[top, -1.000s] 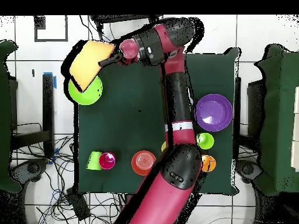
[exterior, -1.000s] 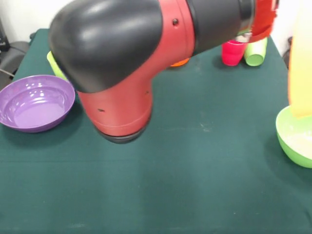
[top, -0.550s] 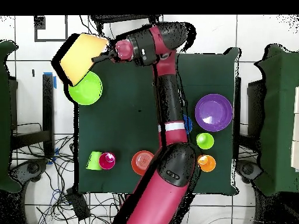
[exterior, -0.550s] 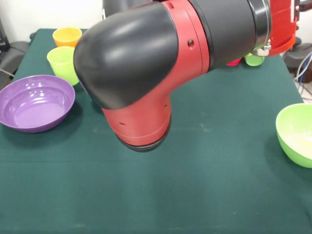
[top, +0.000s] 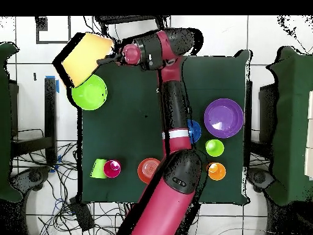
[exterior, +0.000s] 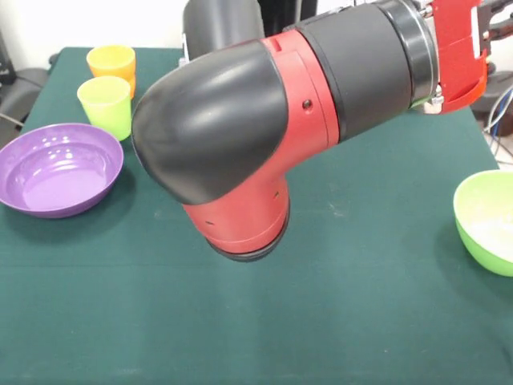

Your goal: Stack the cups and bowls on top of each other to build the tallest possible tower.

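In the overhead view my gripper [top: 110, 57] is shut on the rim of the large orange-yellow bowl [top: 82, 58], held tilted in the air past the table's corner, above and beyond the large green bowl [top: 89, 93]. The green bowl [exterior: 487, 220] stands alone at the table edge. The purple bowl [top: 224, 117] [exterior: 60, 168], small blue bowl [top: 195, 130], lime green cup [top: 214, 147] [exterior: 106, 104] and orange cup [top: 216, 171] [exterior: 112, 62] lie apart on the other side. A red-orange bowl [top: 148, 170], red cup [top: 112, 167] and green cup [top: 98, 167] sit near the base. The front view shows only part of the gripper and not the held bowl.
The arm's big red and black elbow [exterior: 240, 144] fills the middle of the front view and hangs over the table centre. The green cloth table [top: 134, 122] is ringed by cables and dark chairs on the floor.
The gripper has carried the orange-yellow bowl up and outward from over the green bowl; the bowl has left the front view's right edge. The elbow has shifted a little over the table.
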